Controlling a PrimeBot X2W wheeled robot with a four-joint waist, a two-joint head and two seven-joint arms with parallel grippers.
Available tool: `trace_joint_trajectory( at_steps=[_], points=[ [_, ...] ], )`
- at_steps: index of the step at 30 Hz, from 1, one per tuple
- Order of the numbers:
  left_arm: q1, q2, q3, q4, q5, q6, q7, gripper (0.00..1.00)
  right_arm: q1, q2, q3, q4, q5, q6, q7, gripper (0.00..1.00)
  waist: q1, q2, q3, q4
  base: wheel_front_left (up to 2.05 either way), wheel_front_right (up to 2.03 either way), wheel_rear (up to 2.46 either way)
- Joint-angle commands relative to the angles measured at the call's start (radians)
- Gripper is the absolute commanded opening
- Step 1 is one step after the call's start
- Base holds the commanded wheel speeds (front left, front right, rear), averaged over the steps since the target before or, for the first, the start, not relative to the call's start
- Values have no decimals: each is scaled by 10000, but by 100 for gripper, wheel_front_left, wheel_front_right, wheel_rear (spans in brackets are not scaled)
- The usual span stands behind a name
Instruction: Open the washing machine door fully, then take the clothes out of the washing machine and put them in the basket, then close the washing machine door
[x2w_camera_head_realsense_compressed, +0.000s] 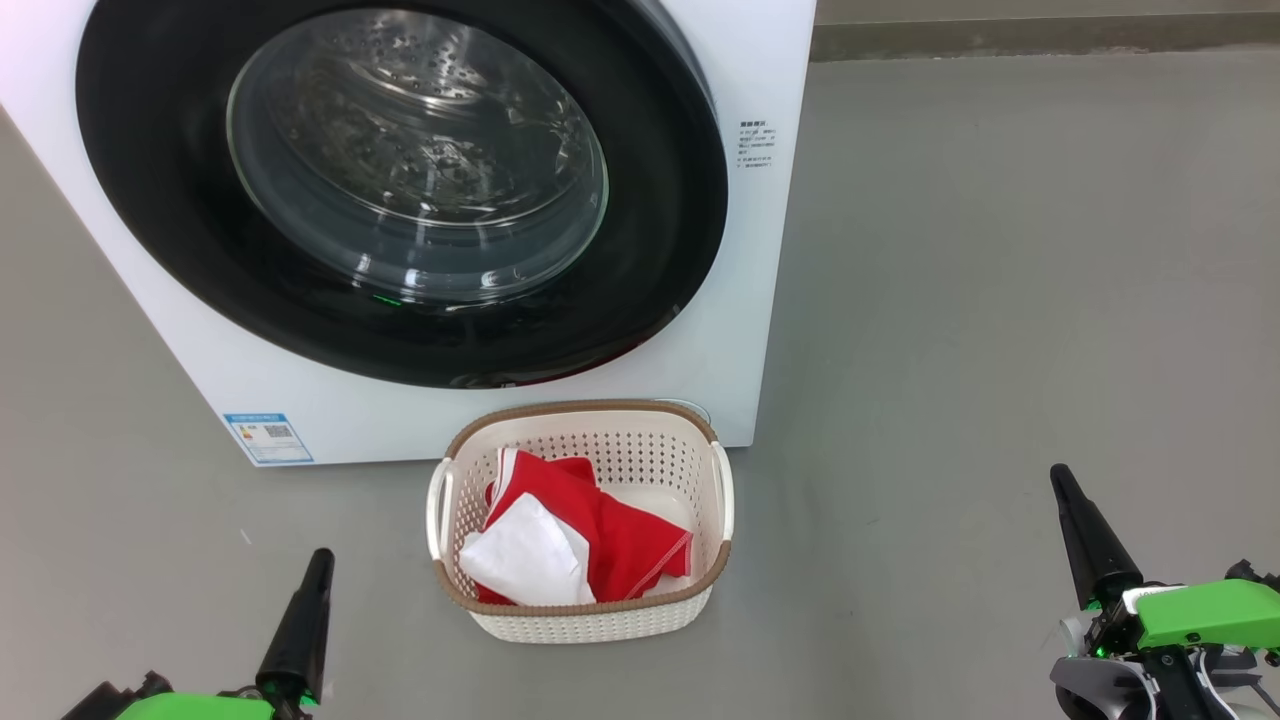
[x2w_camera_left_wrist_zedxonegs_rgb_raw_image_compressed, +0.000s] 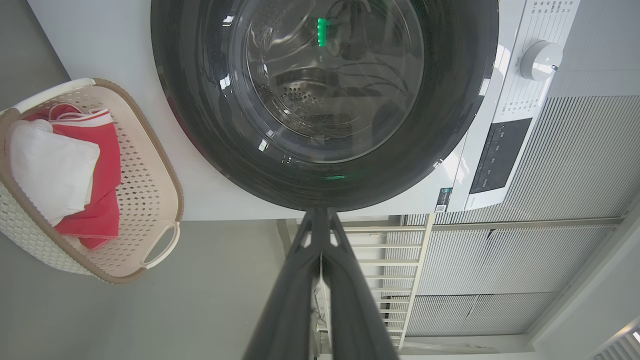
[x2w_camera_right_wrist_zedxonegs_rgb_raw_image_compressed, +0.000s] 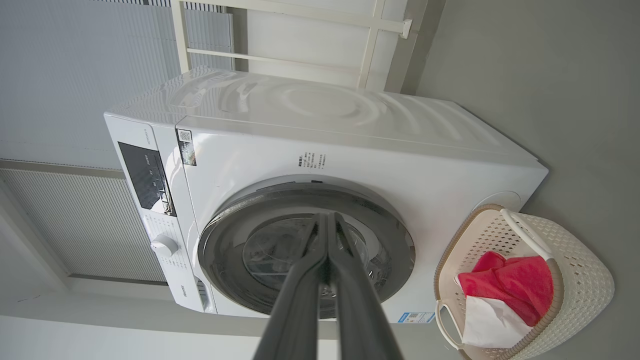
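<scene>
**Door shut, red laundry in the basket, both pincers pressed together**

The big white front-loading washing machine (x2w_camera_head_realsense_compressed: 350, 420) stands on the grey floor (x2w_camera_head_realsense_compressed: 1000, 300), towards the floor's far edge, where a darker strip runs along the wall. Its large round glossy black door with the bulging clear glass window (x2w_camera_head_realsense_compressed: 400, 190) lies closed, flat against the machine's front. The perforated steel drum shows through the glass. A small blue label (x2w_camera_head_realsense_compressed: 268, 438) sits at the lower left corner of the front panel. In the left wrist view a white round dial (x2w_camera_left_wrist_zedxonegs_rgb_raw_image_compressed: 542, 60) and a dark display panel (x2w_camera_left_wrist_zedxonegs_rgb_raw_image_compressed: 500, 155) lie on the control strip beside the door.

The small cream-white perforated plastic basket with the brown woven-look rim (x2w_camera_head_realsense_compressed: 580, 410) stands upright on the floor just in front of the machine, below the door's lower right part, its back rim touching or almost touching the white front. The bright red fabric clothes with a white panel (x2w_camera_head_realsense_compressed: 600, 530) lie crumpled inside it, the white panel on the left side.

The left gripper (x2w_camera_head_realsense_compressed: 318, 560) hovers over the floor's near left part, well apart from the basket, its two long dark fingers pressed together and pointing towards the machine. The right gripper (x2w_camera_head_realsense_compressed: 1060, 478) hovers over the near right part of the floor, farther from the basket, its fingers likewise closed tight together. Both wrist views look along closed fingers at the black door.
</scene>
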Motion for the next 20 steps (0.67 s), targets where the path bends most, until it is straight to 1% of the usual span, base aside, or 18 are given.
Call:
trace_joint_trajectory(
  at_steps=[1, 20],
  points=[
    [-391, 181, 340, -207, -71, -71, 55, 0, -424, -146, 177, -246, 55, 6, 60, 0, 0, 0, 0, 0, 0, 0, 0],
    [-391, 181, 340, -207, -72, -71, 54, 0, -424, -146, 177, -246, 55, 6, 59, 0, 0, 0, 0, 0, 0, 0, 0]
  ],
)
